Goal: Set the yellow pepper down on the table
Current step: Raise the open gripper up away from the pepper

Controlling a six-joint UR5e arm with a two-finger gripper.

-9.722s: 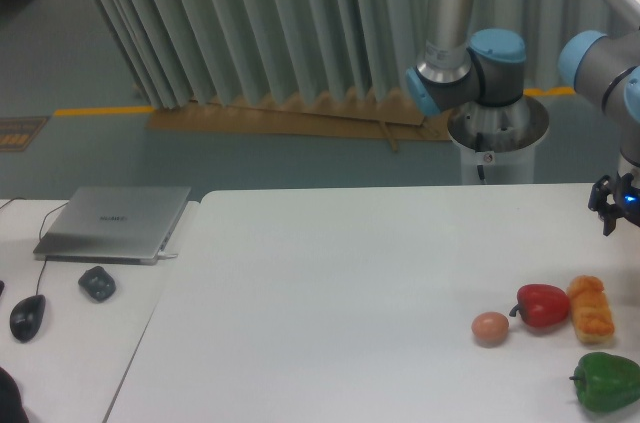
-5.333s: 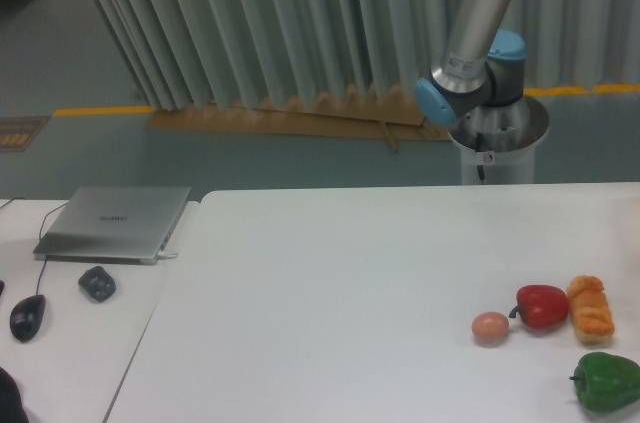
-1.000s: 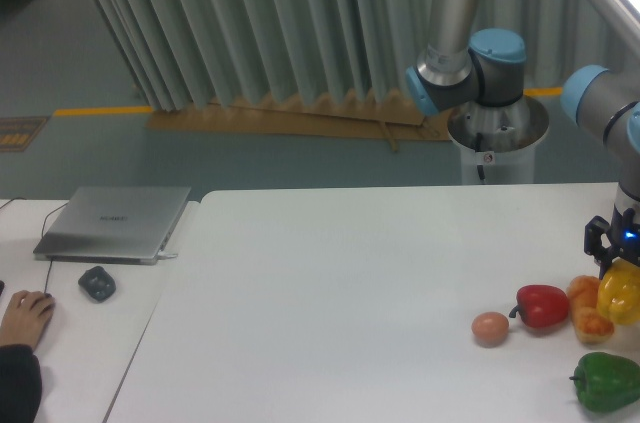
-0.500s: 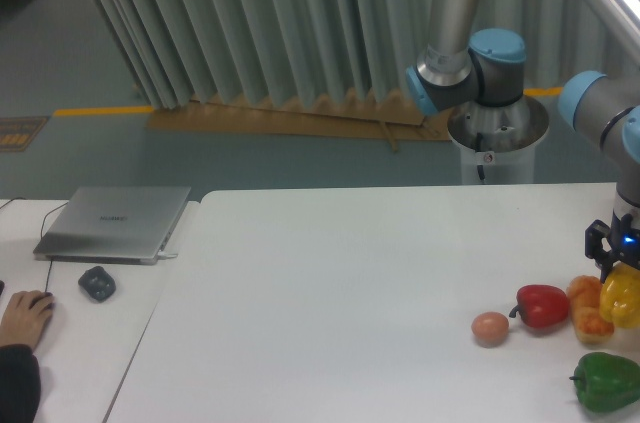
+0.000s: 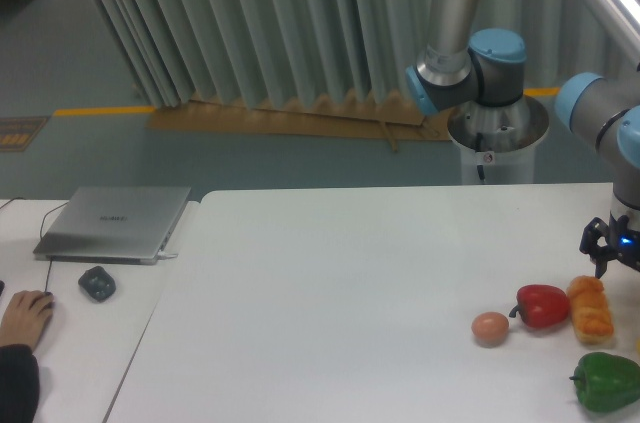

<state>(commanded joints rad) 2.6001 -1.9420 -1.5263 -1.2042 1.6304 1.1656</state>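
My gripper [image 5: 612, 261] at the table's [image 5: 330, 303] right edge

My jaws hang spread with nothing between them, above the bread piece [image 5: 590, 309]. The yellow pepper is barely visible, a sliver at the frame's right edge.

There is one red pepper [image 5: 543, 305], one green pepper [image 5: 606, 381], one egg [image 5: 490, 328] and one orange bread piece [image 5: 590, 309]. There is one laptop [image 5: 115, 222], one hand [image 5: 26, 315] and two counters.
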